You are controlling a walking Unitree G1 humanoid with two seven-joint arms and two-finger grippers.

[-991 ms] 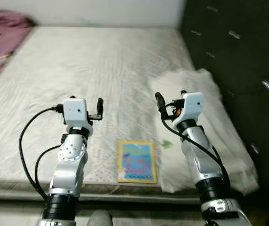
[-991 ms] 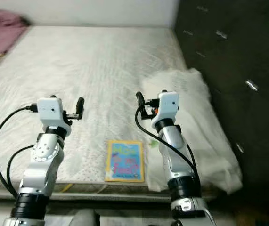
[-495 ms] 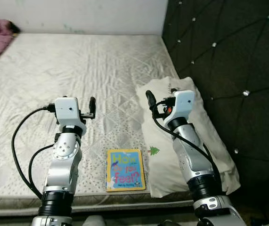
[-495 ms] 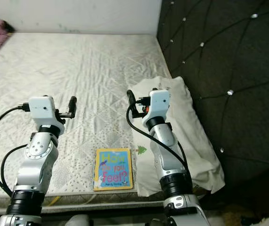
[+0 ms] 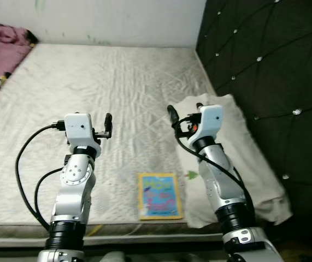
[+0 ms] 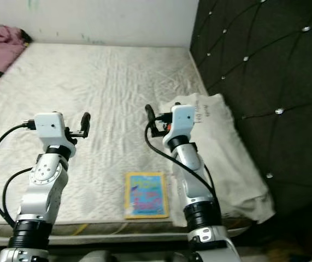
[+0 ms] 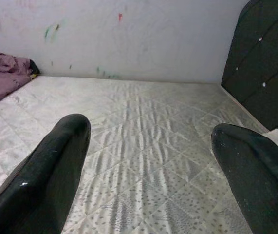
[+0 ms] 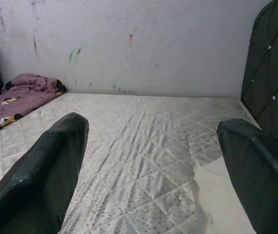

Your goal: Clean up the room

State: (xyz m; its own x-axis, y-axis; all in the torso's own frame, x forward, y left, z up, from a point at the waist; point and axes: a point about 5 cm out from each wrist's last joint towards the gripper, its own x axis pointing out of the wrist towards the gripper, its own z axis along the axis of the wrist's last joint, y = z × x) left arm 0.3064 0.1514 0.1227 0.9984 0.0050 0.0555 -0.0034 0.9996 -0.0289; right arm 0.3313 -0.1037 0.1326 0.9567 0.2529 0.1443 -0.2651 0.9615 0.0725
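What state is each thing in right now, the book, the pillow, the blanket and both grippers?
Book: closed, lying flat, cover up, near the mattress's front edge.
Pillow: lying flat against the dark headboard, slightly rumpled.
Pink blanket: bunched up at the far left corner.
Left gripper: open, holding nothing, above the mattress.
Right gripper: open, holding nothing, above the pillow's edge.

Camera layout: head stereo pair plus two wrist cameras.
Both eye views are looking steeply down on the mattress (image 5: 106, 82); each wrist view is facing low across it toward the white wall (image 7: 129, 34), sharing the tufted headboard (image 8: 270, 53).
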